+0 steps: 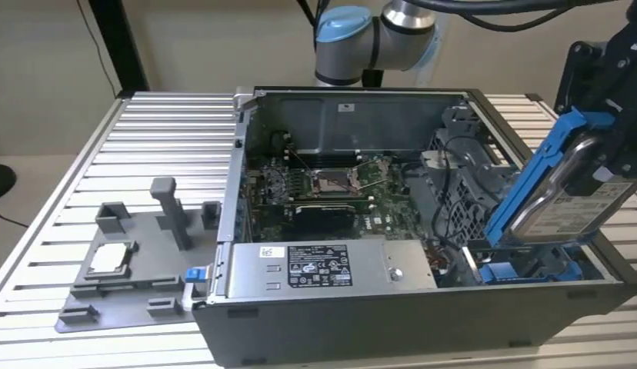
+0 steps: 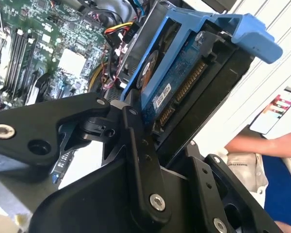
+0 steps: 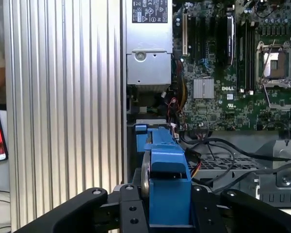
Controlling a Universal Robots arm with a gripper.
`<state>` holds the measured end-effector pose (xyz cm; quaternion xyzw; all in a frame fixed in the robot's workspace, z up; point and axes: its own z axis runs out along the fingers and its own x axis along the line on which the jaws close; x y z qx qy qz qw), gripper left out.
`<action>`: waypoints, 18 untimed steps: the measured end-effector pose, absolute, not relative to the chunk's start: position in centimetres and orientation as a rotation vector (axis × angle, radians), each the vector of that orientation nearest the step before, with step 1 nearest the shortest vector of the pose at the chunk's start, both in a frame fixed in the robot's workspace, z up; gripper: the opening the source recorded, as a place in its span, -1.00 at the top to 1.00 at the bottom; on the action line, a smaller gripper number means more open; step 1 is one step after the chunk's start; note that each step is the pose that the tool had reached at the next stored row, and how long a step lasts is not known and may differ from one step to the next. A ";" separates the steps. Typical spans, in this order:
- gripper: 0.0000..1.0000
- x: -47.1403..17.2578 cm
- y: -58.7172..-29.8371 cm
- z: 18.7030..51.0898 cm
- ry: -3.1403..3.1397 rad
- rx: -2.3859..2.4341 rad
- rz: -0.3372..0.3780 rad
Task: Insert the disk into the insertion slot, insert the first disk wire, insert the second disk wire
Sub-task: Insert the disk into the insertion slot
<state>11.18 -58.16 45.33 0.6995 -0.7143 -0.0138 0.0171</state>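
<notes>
One gripper [image 1: 604, 157], clamped on the disk [image 1: 561, 201], holds its long axis steeply slanted, lower end at the insertion slot [image 1: 529, 273] directly beneath.

Exterior view: camera off my arm, raised, looking down at an angle into the open computer case [image 1: 349, 330] on the slatted table [image 1: 144, 123], mid-range. First wrist view: looks straight down past my gripper [image 3: 167, 218] and the disk [image 3: 167, 165] onto the motherboard [image 3: 218, 97]. Second wrist view: very near, oblique along my fingers [image 2: 140, 160]. All three share disk and motherboard.
</notes>
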 end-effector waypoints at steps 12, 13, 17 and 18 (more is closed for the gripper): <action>1.00 10.8 -58.2 43.6 -2.232 2.196 -0.061; 1.00 10.8 -58.2 43.5 -2.234 2.200 -0.059; 1.00 10.8 -58.2 42.9 -2.237 2.204 -0.061; 1.00 10.8 -58.2 42.8 -2.237 2.204 -0.061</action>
